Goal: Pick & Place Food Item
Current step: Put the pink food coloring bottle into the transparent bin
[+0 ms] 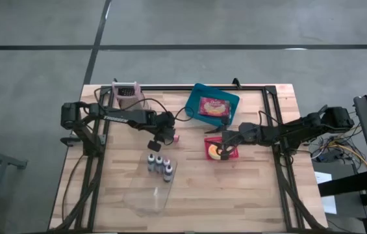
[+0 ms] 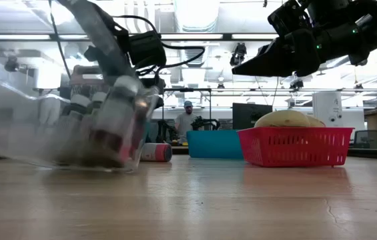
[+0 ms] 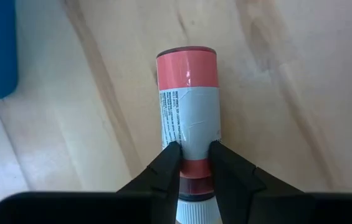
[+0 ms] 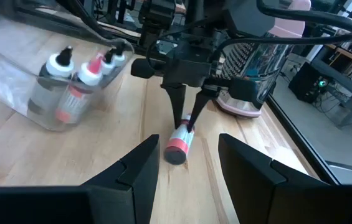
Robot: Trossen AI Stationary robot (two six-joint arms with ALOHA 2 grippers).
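A small bottle [image 3: 188, 102] with pink-red bands, a pale label and a white cap [image 3: 194, 213] lies on its side on the wooden table; it also shows in the high view [image 1: 175, 138] and the low view [image 2: 155, 152]. My left gripper [image 3: 194, 165] is shut on it near the cap end. My right gripper [image 4: 188, 162] is open and empty, hovering above a red basket [image 2: 295, 148] that holds a yellowish bun-like food item [image 2: 288, 120]. My left gripper pinches the bottle between its two fingers [image 3: 168, 163] at the lower red band [image 3: 194, 168], just above the white cap. The fingers come from above, pointing down, and lie across the bottle, as the right wrist view [image 4: 185, 121] shows. The bottle lies on its side on the table.
A clear plastic tray [image 1: 151, 192] with four upright bottles [image 1: 159, 164] lies near the table's middle. A teal tray [image 1: 196, 97] with a packaged food item [image 1: 214, 106] stands at the back. A pink container [image 1: 126, 94] stands at the back left. A person shows far behind the table [image 2: 187, 120].
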